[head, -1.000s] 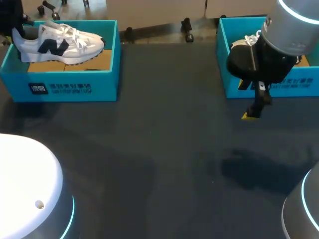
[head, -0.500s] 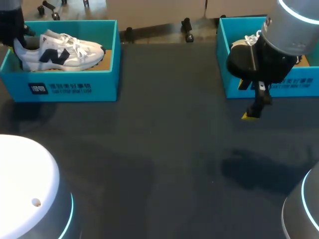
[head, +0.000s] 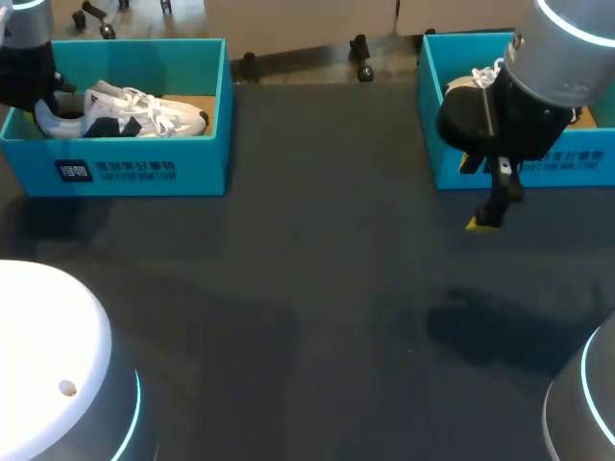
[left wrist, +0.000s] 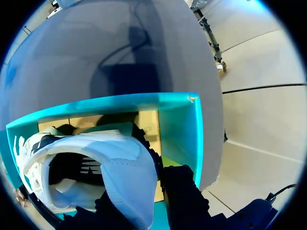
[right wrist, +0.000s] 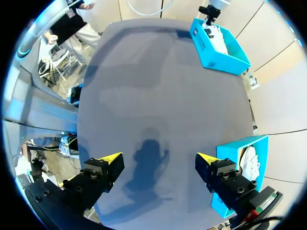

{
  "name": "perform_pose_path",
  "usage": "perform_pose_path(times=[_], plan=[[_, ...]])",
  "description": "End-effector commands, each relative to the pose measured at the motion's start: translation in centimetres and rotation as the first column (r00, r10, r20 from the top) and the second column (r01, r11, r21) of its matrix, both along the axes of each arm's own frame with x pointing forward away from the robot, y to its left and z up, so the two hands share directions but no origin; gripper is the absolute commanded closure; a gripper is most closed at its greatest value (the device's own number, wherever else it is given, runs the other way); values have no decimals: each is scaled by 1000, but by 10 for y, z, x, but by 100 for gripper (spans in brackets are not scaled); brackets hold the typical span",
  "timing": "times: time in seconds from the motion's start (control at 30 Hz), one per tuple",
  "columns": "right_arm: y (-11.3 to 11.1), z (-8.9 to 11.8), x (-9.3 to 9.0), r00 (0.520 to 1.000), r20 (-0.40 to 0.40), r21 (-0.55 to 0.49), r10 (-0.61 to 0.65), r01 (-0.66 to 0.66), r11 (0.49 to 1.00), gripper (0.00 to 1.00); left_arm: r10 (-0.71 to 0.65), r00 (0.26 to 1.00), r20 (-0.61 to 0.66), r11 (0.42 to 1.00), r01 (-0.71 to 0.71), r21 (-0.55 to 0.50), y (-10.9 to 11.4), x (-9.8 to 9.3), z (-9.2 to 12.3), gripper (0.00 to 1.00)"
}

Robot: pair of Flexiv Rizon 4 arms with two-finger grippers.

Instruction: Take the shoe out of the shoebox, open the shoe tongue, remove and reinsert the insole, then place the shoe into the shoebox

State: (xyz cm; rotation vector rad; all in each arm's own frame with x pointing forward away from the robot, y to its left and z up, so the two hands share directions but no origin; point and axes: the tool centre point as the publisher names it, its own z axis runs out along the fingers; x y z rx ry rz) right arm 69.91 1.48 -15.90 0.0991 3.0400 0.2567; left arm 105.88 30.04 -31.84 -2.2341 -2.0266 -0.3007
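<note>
While the left gripper (head: 46, 98) pinches the heel of the white sneaker with navy side panels (head: 130, 115), the sneaker sits inside the turquoise cardboard shoebox (head: 135, 171) at far left. Its heel is raised at the box's left end and its toe points down toward the right wall. In the left wrist view the heel collar sits between the two black fingers, one on each side. The yellow tips are hidden, so I judge it a closed grip on the heel rather than seeing it outright. This reads as either the lift-out or the final set-down, and I can't tell which from here. Same advice either way: move straight up or down, keep the grip firm so the sneaker doesn't pivot, and keep the toe off the right wall and the sole off the rim. The right gripper (right wrist: 158, 162) hangs high over the table with its jaws spread wide and nothing between them. It is just in front of the second turquoise shoebox (head: 588, 165) at far right, which holds a second white shoe (head: 463, 84). If this is lift-out, that arm looks ready to take the toe end. The surface is a dark grey matte table (head: 317, 288), flat and plain, with the two boxes well apart at its far corners. The stretch between them looks like the working area for the tongue and insole steps.
</note>
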Motion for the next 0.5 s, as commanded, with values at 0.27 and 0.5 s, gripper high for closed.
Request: perform_pose_path(times=[0.27,0.5], plan=[[2,-1,2,1000,-3,-3,-1,1,1000,0,2,1000,-18,1000,-2,15,-1,3,-22,100],[2,-1,2,1000,-3,-3,-1,1,1000,0,6,1000,-27,999,-5,42,0,-2,-35,100]])
